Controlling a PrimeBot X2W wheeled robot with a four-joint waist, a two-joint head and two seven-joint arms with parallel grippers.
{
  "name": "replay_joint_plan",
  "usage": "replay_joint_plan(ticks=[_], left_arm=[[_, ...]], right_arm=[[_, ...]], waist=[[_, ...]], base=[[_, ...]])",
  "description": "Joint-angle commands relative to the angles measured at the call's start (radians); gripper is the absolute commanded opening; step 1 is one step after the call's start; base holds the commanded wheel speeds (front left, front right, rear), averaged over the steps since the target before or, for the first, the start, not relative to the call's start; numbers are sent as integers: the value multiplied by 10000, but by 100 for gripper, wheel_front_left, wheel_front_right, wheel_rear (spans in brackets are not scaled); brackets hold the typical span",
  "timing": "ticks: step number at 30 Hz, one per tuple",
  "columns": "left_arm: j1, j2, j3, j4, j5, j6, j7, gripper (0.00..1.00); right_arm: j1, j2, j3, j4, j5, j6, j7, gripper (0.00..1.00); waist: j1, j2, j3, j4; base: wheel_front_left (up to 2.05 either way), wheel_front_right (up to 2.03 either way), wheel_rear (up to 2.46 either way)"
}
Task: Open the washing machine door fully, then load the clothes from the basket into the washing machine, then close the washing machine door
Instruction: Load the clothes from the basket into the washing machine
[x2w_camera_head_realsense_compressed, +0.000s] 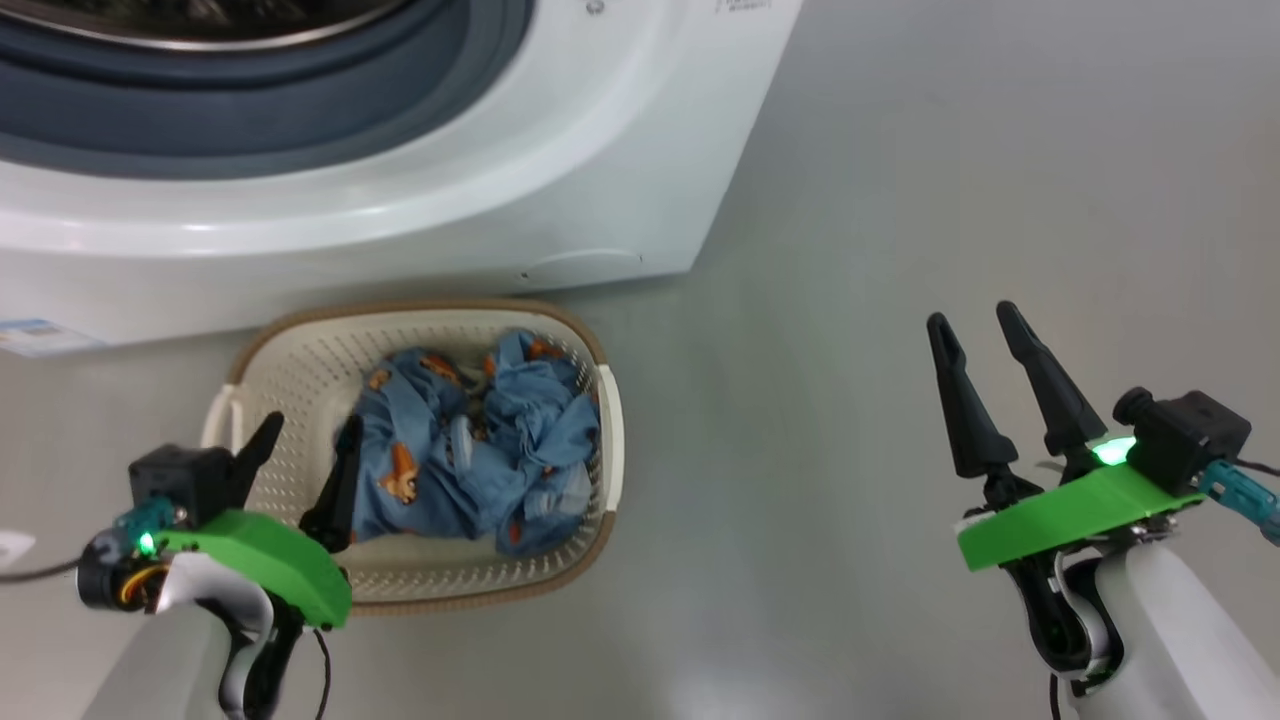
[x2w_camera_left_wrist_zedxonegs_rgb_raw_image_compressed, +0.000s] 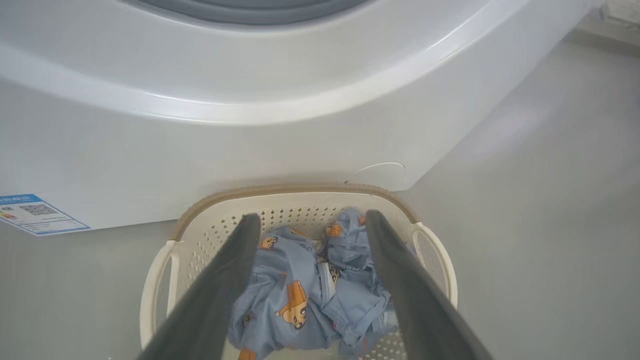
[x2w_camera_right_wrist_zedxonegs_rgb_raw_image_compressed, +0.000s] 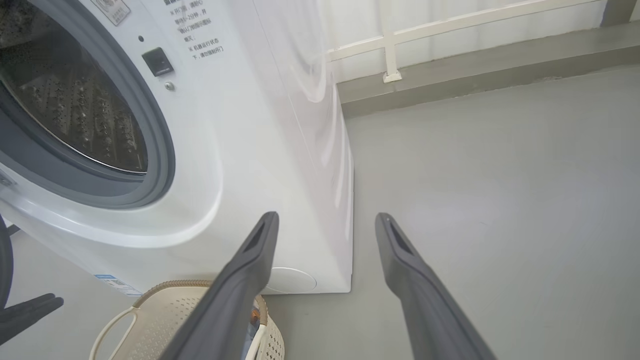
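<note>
Smooth grey floor (x2w_camera_head_realsense_compressed: 880, 200), basket (x2w_camera_head_realsense_compressed: 300, 375) set before washing machine (x2w_camera_head_realsense_compressed: 620, 170), pale railing (x2w_camera_right_wrist_zedxonegs_rgb_raw_image_compressed: 388, 50) behind — left gripper (x2w_camera_head_realsense_compressed: 311, 428) and right gripper (x2w_camera_head_realsense_compressed: 971, 316) spread, empty.

Head view looks steeply down on the basket (x2w_camera_head_realsense_compressed: 300, 365) and washing machine (x2w_camera_head_realsense_compressed: 600, 150); left wrist view sits close over the basket; right wrist view shares both from aside.
</note>
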Motion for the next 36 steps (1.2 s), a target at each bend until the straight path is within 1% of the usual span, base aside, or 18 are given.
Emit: replay_joint_plan(ticks=[1,6,12,17,18,24,27,36], left_arm=[[-424,371,164,103,58,-85,156,100],[-1141,462,-140,922,115,-189,573,100],[-1885,533,-492,1985,95,-283,822,100],[-2407,499,-723,2822,-73,-321,944,100],[-2407,499,-723,2822,-73,-321,944,100],[-2984,644,-1123,3664,-178,-337,1235,100],[-3341,738,-1281,3933,-180,-338,1219,100],[-4471,949,-1506,5219,-38,-307,1532,100]], right_arm=[[-202,29,135,-262,-125,58,-122,100],[-551,263,181,-286,-206,58,-122,100],[-909,506,252,-285,-257,58,-122,100],[-1086,658,267,-311,-254,58,-122,100],[-1086,658,267,-311,-254,58,-122,100],[-1260,806,319,-430,-268,58,-122,100],[-1333,893,365,-495,-282,58,-122,100],[-1568,1157,579,-565,-272,58,-122,100]], waist=[[-2,-1,996,-350],[-2,-1,1771,-567],[-2,-1,2480,-839],[-2,-1,2885,-1041],[-2,-1,2885,-1041],[-2,-1,3325,-1325],[-2,-1,3558,-1468],[-2,-1,4269,-1960]], base=[[0,0,0],[0,0,0],[0,0,0],[0,0,0],[0,0,0],[0,0,0],[0,0,0],[0,0,0]])
